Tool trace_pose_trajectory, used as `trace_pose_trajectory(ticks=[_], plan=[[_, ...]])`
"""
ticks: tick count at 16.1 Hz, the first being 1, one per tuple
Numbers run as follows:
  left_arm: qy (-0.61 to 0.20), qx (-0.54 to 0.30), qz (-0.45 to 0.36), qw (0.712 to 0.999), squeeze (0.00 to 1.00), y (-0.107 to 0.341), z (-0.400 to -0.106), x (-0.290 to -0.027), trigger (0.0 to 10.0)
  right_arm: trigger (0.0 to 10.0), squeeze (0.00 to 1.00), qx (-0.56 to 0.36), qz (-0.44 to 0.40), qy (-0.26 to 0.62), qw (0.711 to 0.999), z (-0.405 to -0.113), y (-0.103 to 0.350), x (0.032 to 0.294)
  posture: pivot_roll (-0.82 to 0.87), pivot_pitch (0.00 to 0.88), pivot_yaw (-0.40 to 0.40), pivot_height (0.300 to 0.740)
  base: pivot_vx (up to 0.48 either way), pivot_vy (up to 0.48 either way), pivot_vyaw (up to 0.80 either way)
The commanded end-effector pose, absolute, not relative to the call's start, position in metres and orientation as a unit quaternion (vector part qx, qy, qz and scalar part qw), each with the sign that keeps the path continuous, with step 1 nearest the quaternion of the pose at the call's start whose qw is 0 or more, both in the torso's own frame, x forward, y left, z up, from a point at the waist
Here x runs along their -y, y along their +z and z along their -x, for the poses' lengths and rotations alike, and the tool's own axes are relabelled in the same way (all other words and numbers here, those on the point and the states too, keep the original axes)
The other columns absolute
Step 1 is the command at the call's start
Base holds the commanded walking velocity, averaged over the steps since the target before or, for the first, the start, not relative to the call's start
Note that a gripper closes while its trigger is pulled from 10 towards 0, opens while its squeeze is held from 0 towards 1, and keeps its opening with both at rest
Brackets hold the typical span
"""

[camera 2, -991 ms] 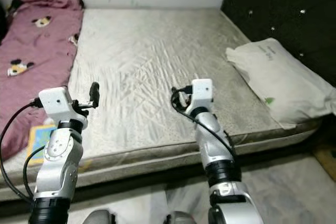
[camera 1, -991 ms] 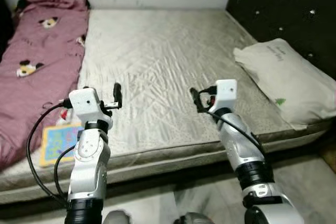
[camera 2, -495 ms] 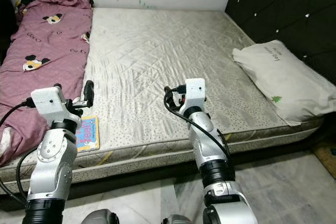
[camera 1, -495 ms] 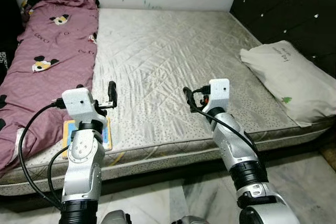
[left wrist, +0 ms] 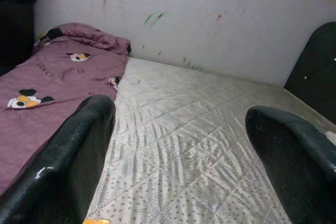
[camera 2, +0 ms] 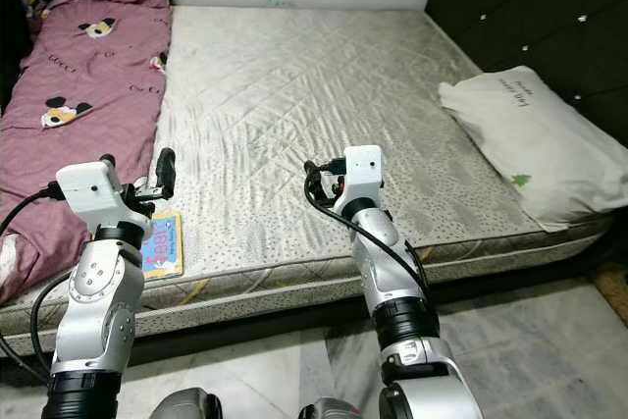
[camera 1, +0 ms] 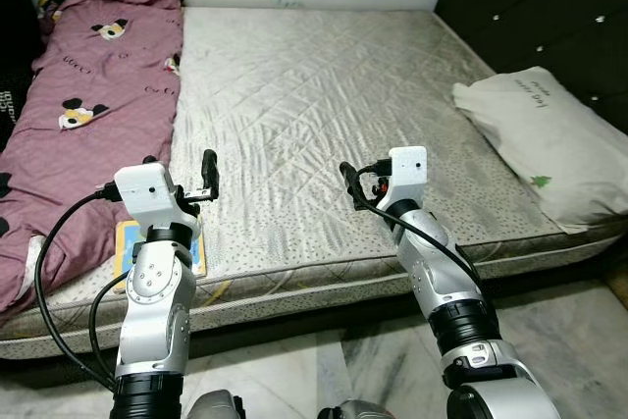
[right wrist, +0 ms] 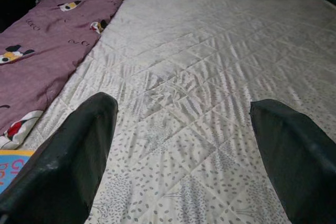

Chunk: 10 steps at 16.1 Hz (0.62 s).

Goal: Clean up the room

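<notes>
The picture book (camera 2: pixel 163 244) is lying at lower left on the mattress (camera 1: pixel 324 105), just under the released left claw (camera 1: pixel 207 176), while the released right claw (camera 1: pixel 349 182) is hovering well apart at mid-frame.

Bare mattress (camera 1: pixel 314 115), white wall (left wrist: pixel 210 19), marble floor (camera 1: pixel 549 331).

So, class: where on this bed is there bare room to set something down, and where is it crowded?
The widest bare patch of mattress lies between the purple blanket on the robot's left and the white pillow on its right. The near left edge is crowded: a colourful book lies beside the blanket, under the left gripper.
</notes>
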<state>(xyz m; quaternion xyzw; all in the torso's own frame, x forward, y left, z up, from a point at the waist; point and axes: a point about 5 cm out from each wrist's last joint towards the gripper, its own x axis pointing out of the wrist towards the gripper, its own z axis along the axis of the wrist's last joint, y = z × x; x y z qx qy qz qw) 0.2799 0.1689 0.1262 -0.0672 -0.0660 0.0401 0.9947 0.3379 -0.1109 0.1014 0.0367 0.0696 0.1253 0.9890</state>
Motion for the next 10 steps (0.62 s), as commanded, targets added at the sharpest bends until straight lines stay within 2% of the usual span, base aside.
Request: trace_pose_trajectory(ticks=[1,6,10], plan=[[0.031,0.058,0.066,0.996,0.00,0.123,-0.280,-0.164,10.0,10.0,0.00,-0.056,-0.042,0.111,0.991,-0.341,0.108,0.116,-0.04,0.000,-0.073,0.740,0.000,0.000,0.00],[-0.002,0.052,0.060,0.997,0.00,0.125,-0.292,-0.155,10.0,10.0,0.00,-0.036,-0.034,0.095,0.994,-0.335,0.109,0.122,-0.09,0.000,-0.011,0.740,0.000,0.000,0.00],[-0.018,0.051,0.067,0.996,0.00,0.123,-0.295,-0.146,10.0,10.0,0.00,-0.031,-0.012,0.086,0.996,-0.319,0.104,0.132,-0.14,0.000,0.006,0.740,0.000,0.000,0.00]])
